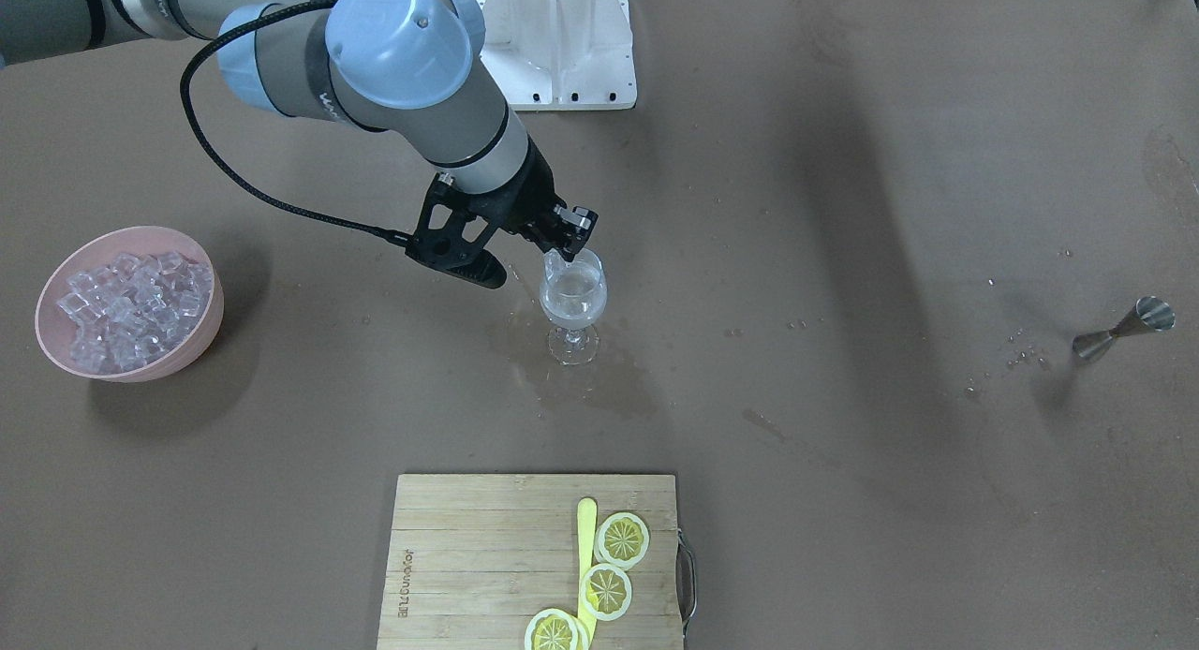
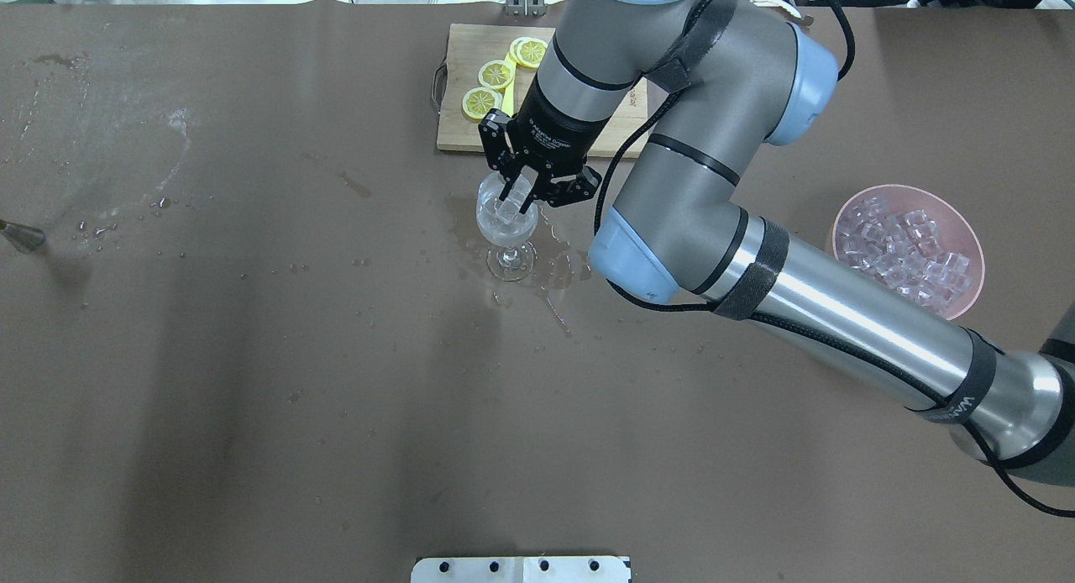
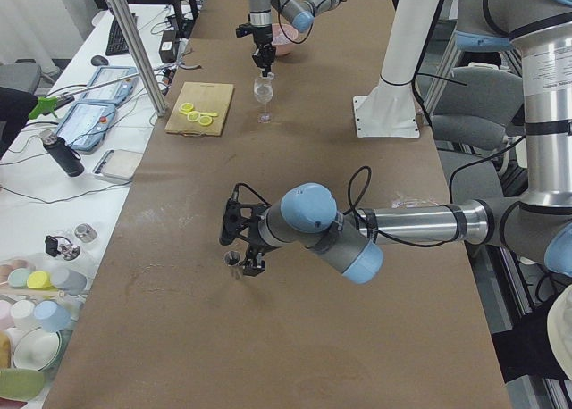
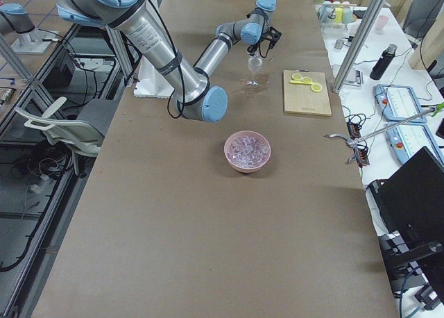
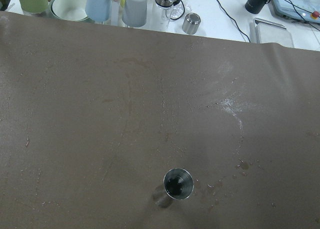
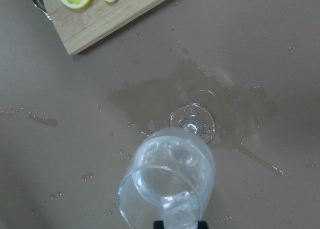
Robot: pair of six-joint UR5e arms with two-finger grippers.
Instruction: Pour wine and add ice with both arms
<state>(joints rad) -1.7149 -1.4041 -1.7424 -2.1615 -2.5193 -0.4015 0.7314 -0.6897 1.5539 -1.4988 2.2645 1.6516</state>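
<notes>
A stemmed wine glass (image 1: 573,299) stands mid-table with clear wine and ice in it. It also shows in the overhead view (image 2: 506,223) and the right wrist view (image 6: 170,181). My right gripper (image 2: 515,198) is right over the glass rim, shut on a clear ice cube (image 6: 180,214). A pink bowl (image 1: 192,350) holds many ice cubes (image 1: 131,299). My left gripper (image 3: 243,264) shows only in the exterior left view, close above a steel jigger (image 5: 175,186); I cannot tell if it is open or shut.
A wet puddle (image 6: 200,89) spreads around the glass's foot. A wooden cutting board (image 1: 468,547) with lemon slices (image 1: 622,538) lies at the operators' edge. A white stand (image 1: 562,41) is bolted by the robot's base. The jigger (image 1: 1124,327) stands upright among droplets.
</notes>
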